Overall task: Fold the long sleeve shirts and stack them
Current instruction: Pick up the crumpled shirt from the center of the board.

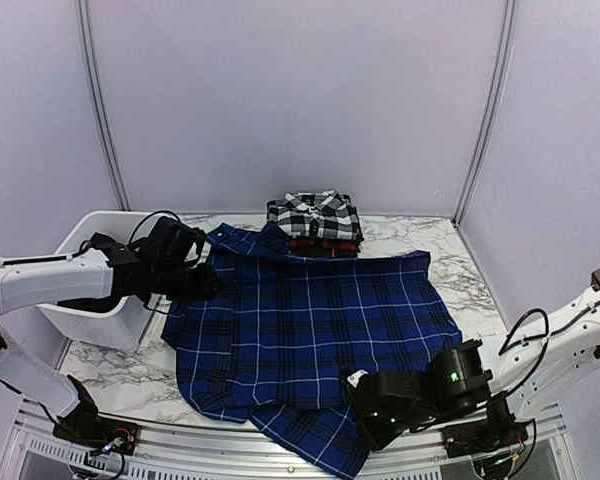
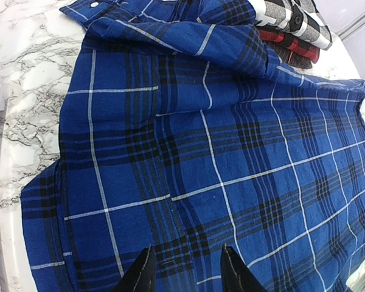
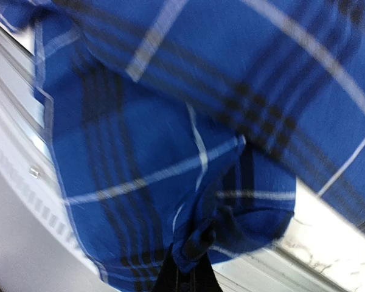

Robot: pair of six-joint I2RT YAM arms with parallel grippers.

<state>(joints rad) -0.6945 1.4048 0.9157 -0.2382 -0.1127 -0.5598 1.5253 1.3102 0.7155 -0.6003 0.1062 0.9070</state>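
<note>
1. Marbled white worktop (image 1: pixel 460 270) inside pale lilac walls carries everything. A white plastic tub (image 1: pixel 105 325) sits at its 9 o'clock edge.
2. Spread across the centre is the royal blue plaid cloth shirt (image 1: pixel 310 320) with navy and thin white lines. One sleeve is rumpled toward 11 o'clock, and a loose part, probably a sleeve, trails over the near rail at 6 o'clock.
3. At 12 o'clock a folded black-and-white check cloth shirt (image 1: pixel 315 212) rests on a folded red-and-black plaid cloth shirt (image 1: pixel 325 244). The pile sits at the far edge, probably to leave the middle free for folding.
4. The right claw (image 3: pixel 191 255) is clamped on a bunched wad of the blue cloth at the shirt's 5 o'clock corner. A pinch there gives purchase on the trailing part, so it could be carried back onto the body.
5. The left claw (image 2: pixel 188 274) hovers low over the shirt's 9 o'clock side. Its fingers (image 2: pixel 140 277) are apart, flat cloth shows between them, and nothing is gripped. It looks placed to take or pin that side.
6. Two shirts appear finished, and this third seems to be at its first fold. A bunched pinch may drag the whole garment rather than turn one layer.
</note>
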